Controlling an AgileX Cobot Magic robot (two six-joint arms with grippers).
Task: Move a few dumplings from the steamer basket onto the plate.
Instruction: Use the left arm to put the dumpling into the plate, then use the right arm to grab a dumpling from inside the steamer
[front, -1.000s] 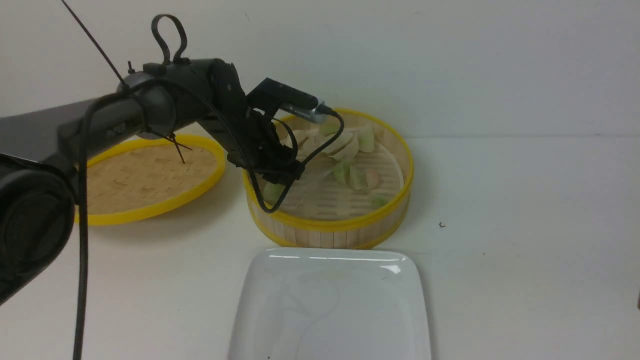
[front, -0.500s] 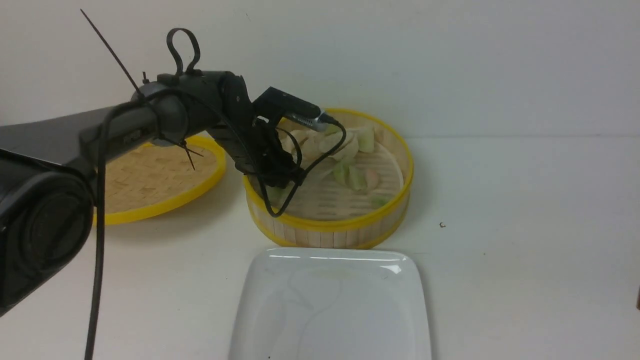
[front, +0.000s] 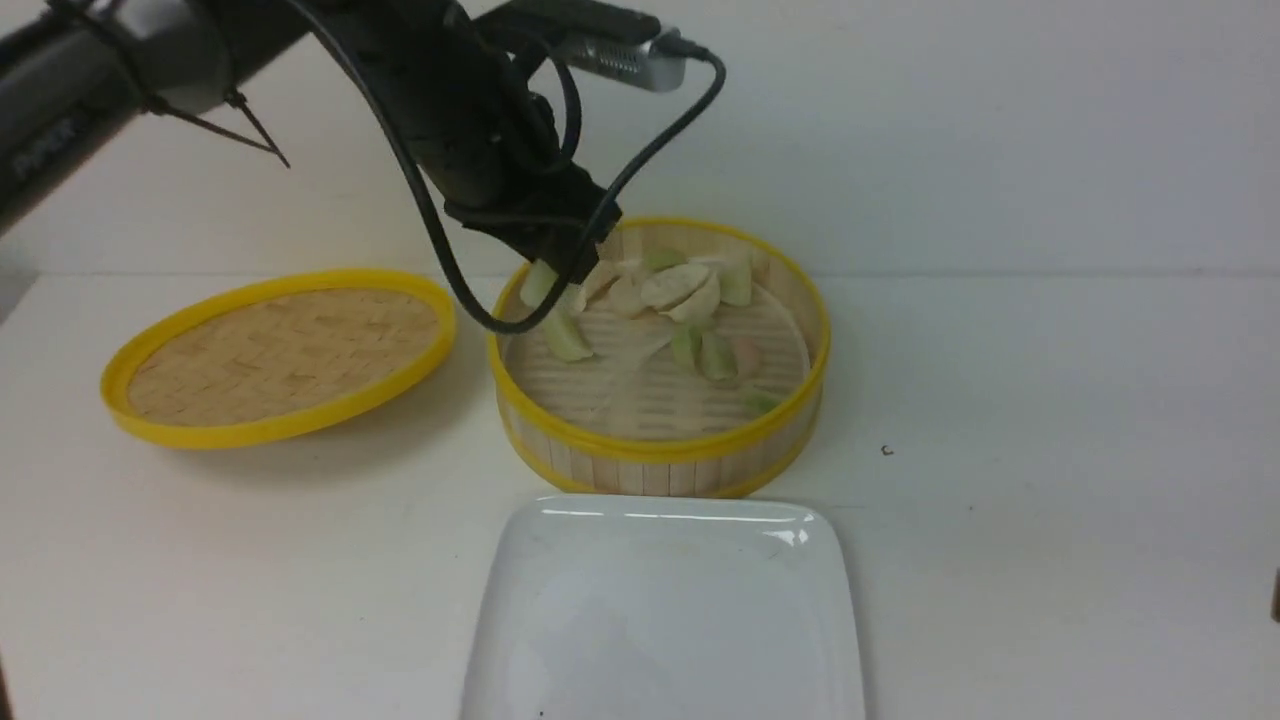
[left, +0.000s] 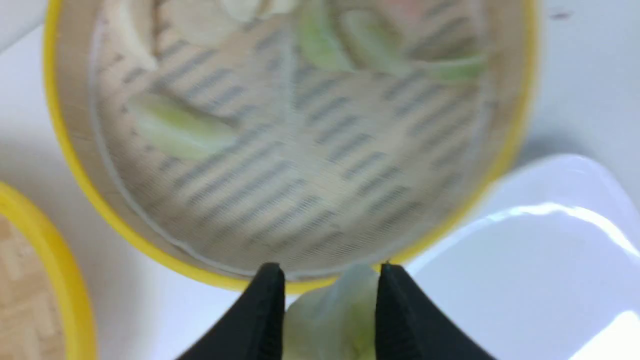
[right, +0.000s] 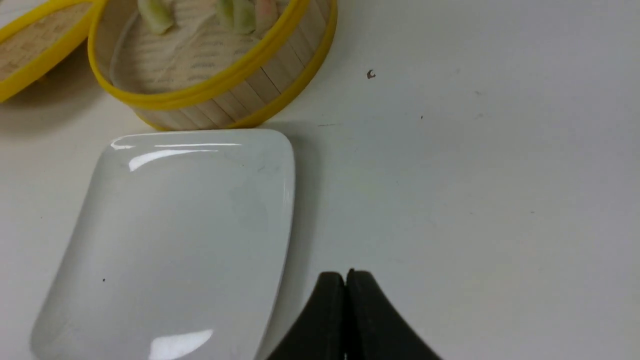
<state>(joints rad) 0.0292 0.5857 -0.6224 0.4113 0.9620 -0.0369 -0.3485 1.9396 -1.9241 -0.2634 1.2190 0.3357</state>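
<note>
The steamer basket (front: 662, 452) holds cream and pale green dumplings (front: 680, 288), mostly along its far side. The white plate (front: 660, 610) sits just on the near side of it. The left gripper (left: 327, 274) grasps one green dumpling (left: 330, 320) above the basket's left rim. The right gripper (right: 346, 280) is clenched shut, right of the plate. The left arm (front: 470, 130) hides the basket's far-left rim.

White table (front: 1050, 450): lid (front: 280, 428), steamer basket (front: 660, 468), plate (front: 660, 610)

I'm at a lab bench, by the look: plain white tabletop (front: 1050, 420), blank white wall (front: 1000, 120), a camera cable (front: 663, 142) looping off my left arm (front: 450, 90) above the steamer basket (front: 660, 448)
</note>
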